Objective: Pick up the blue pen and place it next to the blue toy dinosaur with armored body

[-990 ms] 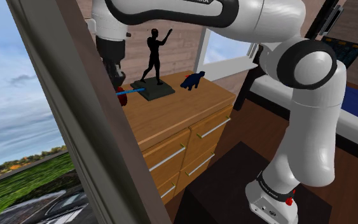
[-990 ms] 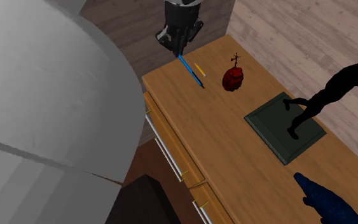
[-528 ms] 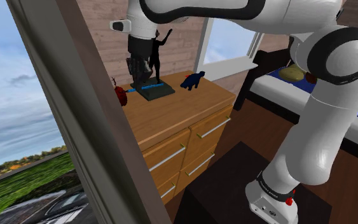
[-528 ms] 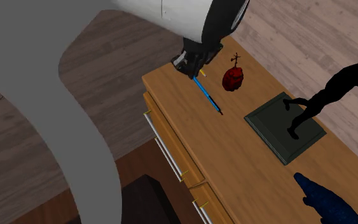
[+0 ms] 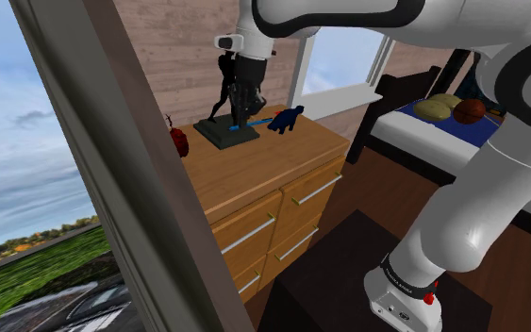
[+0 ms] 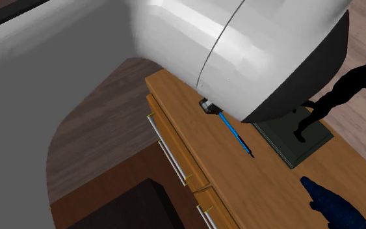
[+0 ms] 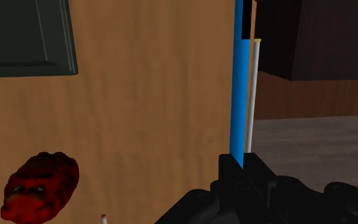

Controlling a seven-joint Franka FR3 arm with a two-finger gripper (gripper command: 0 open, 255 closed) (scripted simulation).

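At the tip of my all-black two-finger gripper the slim blue pen is pinched by one end. The jaws are closed down to its width, and its barrel runs straight out ahead of me at twelve o'clock. Under it lies the light wooden dresser top. I judge the pen is carried clear of the wood, not resting on it.

At about eight o'clock from my fingertips sits a lumpy dark-red toy. At about ten o'clock is the corner of a dark green slab base. On that base stands a black human figurine with one arm raised.

In the shoulder view the pen hangs by the base's right end. The blue toy dinosaur stands on the dresser at three o'clock from the pen, near it but apart. I cannot make out its armour. Beyond it, at about two o'clock, runs a white window sill.

As I judge it, the pick-up is done and the carry is most of the way across. What is left is the last gap towards the dinosaur, then lowering the pen flat onto bare wood beside it, clear of the base, and letting go.
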